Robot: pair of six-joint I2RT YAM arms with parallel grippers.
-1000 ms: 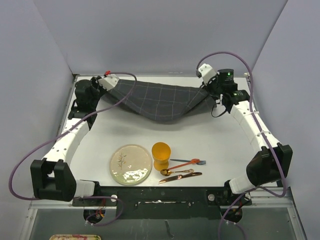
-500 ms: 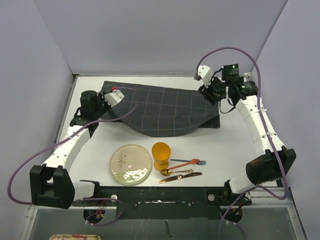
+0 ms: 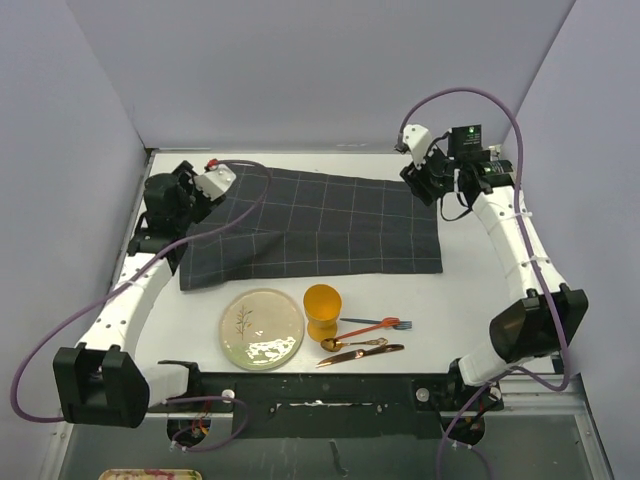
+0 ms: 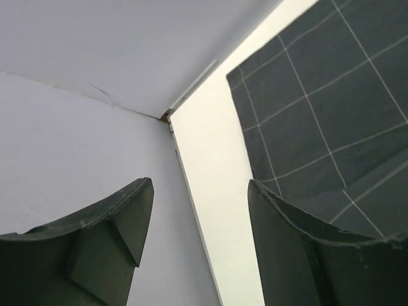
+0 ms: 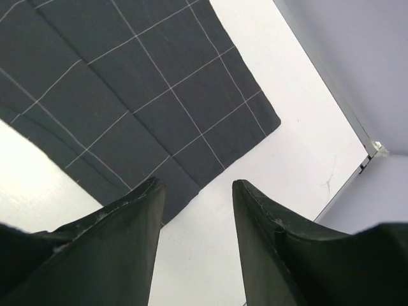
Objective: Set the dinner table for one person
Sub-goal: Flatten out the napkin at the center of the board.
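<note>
The dark grey cloth (image 3: 315, 230) with a thin light grid lies spread flat on the far half of the white dinner table (image 3: 470, 300). My left gripper (image 3: 192, 196) hovers over the cloth's far left corner. In the left wrist view it (image 4: 201, 183) is open and empty, with the cloth (image 4: 331, 95) off to its right. My right gripper (image 3: 422, 184) hovers at the cloth's far right corner. In the right wrist view it (image 5: 197, 185) is also open and empty, above bare table beside the cloth's corner (image 5: 127, 83).
Along the near edge sit a cream plate (image 3: 262, 328), an orange cup (image 3: 322, 310), a fork (image 3: 375, 325), a spoon (image 3: 353, 343) and a knife (image 3: 360, 353). Grey walls enclose the table on the left, back and right.
Both grippers have opened and let go of the cloth. It hung sagging between them a second ago and now lies flat, spread toward the near side.
</note>
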